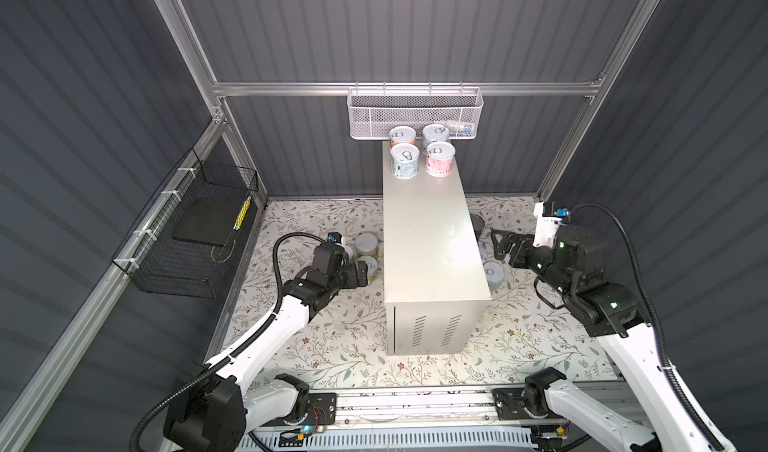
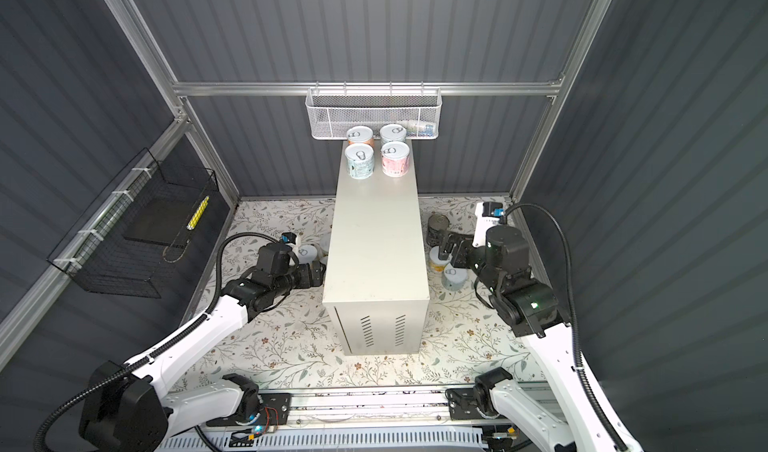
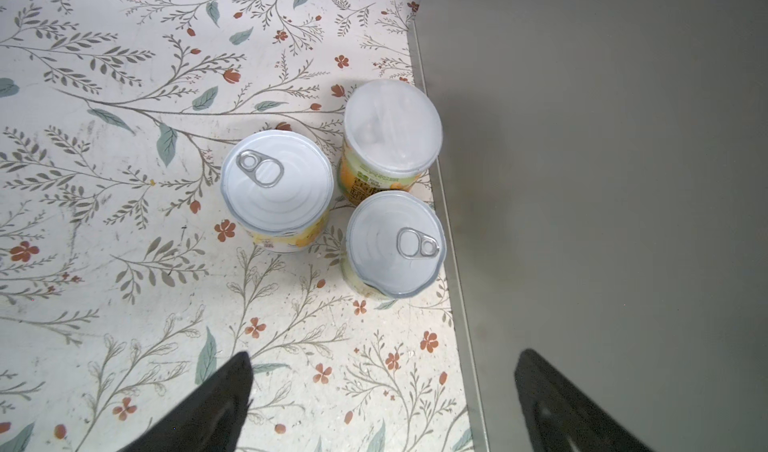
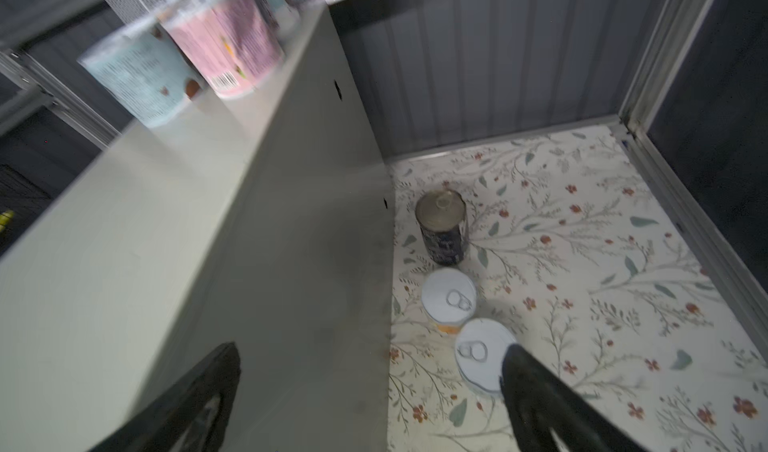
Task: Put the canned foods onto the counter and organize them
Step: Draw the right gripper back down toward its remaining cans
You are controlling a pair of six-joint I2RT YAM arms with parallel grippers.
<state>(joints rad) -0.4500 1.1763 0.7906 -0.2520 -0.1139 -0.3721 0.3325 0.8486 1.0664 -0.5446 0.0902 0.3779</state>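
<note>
The counter (image 1: pixel 428 237) is a tall beige box in the middle of the floral floor. Several canned foods stand at its far end, among them a blue one (image 1: pixel 404 161) and a pink one (image 1: pixel 439 158). My left gripper (image 1: pixel 363 273) is open and empty beside the counter's left wall. Ahead of it in the left wrist view stand three yellow-labelled cans (image 3: pixel 277 188) (image 3: pixel 392 127) (image 3: pixel 397 244). My right gripper (image 2: pixel 444 244) is open and empty by the right wall. Below it stand a dark-blue can (image 4: pixel 442 229), an orange-labelled can (image 4: pixel 449 298) and a pale-blue can (image 4: pixel 482 354).
A white mesh basket (image 1: pixel 415 113) hangs on the back rail just behind the counter's far end. A black wire basket (image 1: pixel 187 229) hangs on the left wall with a dark slab inside. Dark ribbed walls close in three sides, and the arms' rail (image 1: pixel 415 404) runs along the front.
</note>
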